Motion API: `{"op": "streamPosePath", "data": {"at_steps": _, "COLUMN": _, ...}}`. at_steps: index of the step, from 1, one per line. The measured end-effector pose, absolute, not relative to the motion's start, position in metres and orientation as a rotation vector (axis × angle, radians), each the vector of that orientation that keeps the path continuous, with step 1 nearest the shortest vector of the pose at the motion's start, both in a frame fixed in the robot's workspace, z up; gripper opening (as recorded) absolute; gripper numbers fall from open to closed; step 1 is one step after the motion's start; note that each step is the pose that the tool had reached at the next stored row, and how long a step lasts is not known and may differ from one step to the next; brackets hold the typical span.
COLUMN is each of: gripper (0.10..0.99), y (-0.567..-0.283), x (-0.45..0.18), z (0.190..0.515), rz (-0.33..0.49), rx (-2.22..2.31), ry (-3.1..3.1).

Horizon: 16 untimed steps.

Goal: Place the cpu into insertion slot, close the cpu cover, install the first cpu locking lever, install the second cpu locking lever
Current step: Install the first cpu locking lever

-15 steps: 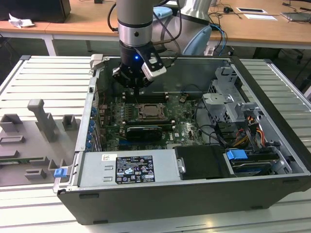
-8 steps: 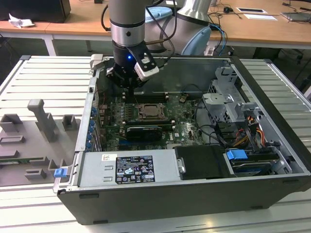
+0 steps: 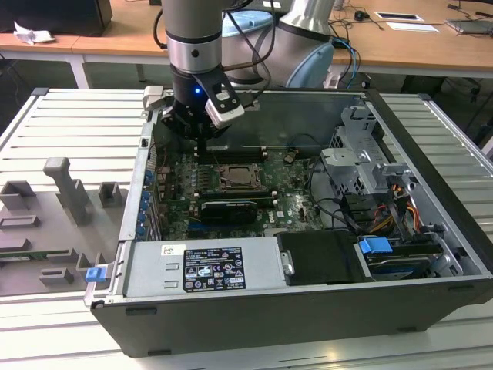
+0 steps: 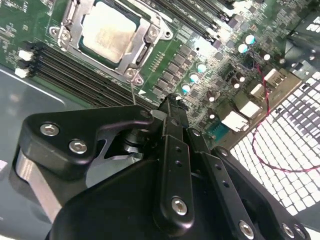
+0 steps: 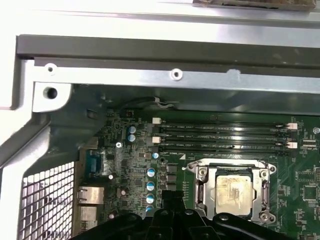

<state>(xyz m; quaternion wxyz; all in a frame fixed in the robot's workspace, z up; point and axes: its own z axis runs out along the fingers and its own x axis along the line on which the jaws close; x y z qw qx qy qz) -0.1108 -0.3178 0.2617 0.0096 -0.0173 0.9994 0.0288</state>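
The cpu [image 5: 235, 192] lay flat in the insertion slot [image 5: 235, 163], metal top up, its square edges parallel to the memory slots [image 5: 220, 128]. The cpu cover [image 5: 204, 192] was down around it. The tool [image 4: 172, 102] hung beside the slot, pinched together and empty. In the first wrist view its body hid the chip's near edge.

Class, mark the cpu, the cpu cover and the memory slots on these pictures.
cpu [image 5: 234, 192]: first wrist view, middle of its metal top.
cpu cover [image 5: 209, 194]: first wrist view, one side bar of the silvery frame.
memory slots [image 5: 220, 142]: first wrist view, along one long black slot.
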Motion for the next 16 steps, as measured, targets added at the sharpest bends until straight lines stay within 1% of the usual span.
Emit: {"op": "streamPosePath", "data": {"at_steps": 16, "gripper": 0.106, "y": -0.3157, "x": -0.1135, "z": 0.2617, "rz": 0.09, "rx": -0.054, "ry": 3.121}}
